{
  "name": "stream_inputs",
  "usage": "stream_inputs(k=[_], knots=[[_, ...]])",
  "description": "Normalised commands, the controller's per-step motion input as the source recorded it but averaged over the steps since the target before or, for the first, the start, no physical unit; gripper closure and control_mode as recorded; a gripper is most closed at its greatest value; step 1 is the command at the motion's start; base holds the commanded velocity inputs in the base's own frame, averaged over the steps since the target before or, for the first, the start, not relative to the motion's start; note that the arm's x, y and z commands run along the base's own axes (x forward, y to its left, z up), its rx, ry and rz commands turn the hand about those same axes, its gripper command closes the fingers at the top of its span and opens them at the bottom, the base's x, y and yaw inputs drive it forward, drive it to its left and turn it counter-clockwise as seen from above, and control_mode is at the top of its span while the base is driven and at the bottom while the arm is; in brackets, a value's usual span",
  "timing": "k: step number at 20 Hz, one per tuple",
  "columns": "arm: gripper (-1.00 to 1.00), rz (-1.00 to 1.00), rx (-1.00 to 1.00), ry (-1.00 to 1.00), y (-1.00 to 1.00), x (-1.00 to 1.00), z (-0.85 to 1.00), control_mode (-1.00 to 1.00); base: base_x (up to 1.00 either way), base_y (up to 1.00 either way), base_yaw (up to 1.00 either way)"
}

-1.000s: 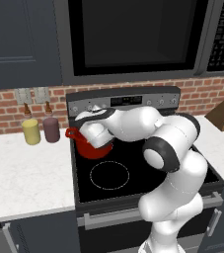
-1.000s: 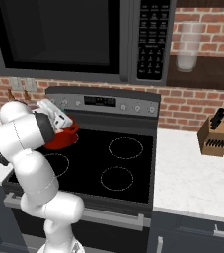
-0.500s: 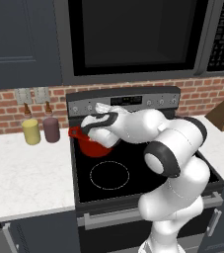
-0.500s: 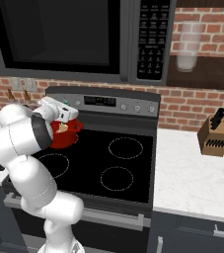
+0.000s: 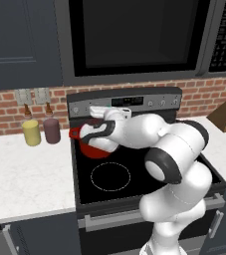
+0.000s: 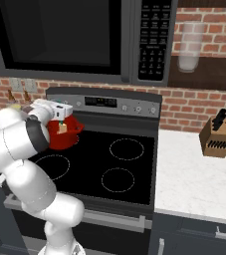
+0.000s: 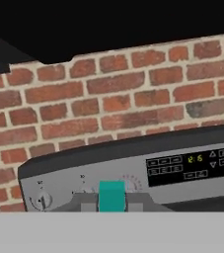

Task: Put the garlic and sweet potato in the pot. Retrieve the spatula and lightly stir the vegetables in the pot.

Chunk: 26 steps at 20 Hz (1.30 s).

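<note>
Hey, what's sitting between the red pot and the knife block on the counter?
In the right base view, between the pot and the knife block there is just bare stovetop with its burner rings, then bare counter.

Base views flank arm, share stove (image 5: pixel 134 169) from behind; hand view faces control panel (image 7: pixel 133 173) close.

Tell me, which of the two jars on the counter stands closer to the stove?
The maroon jar. It stands right of the yellow jar, nearer the stove and its red pot.
</note>
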Motion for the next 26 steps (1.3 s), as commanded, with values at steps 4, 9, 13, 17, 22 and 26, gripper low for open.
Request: stream_inputs(k=[4, 9, 13, 17, 22, 26], knots=[[1.00, -0.07, 0.00, 0.00, 0.69, -0.22, 0.00, -1.00, 0.00, 0.00, 0.00], [1.00, -0.09, 0.00, 0.00, 0.60, 0.01, -0.09, -1.00, 0.00, 0.00, 0.00], [1.00, -0.09, -0.05, -0.07, 0.46, 0.34, -0.39, -1.00, 0.00, 0.00, 0.00], [1.00, -0.09, -0.15, -0.23, 0.27, 0.39, -0.73, -1.00, 0.00, 0.00, 0.00], [1.00, -0.10, -0.26, -0.41, 0.11, 0.06, -0.80, -1.00, 0.00, 0.00, 0.00], [1.00, -0.04, -0.21, -0.57, 0.09, -0.19, -0.67, -1.00, 0.00, 0.00, 0.00]])
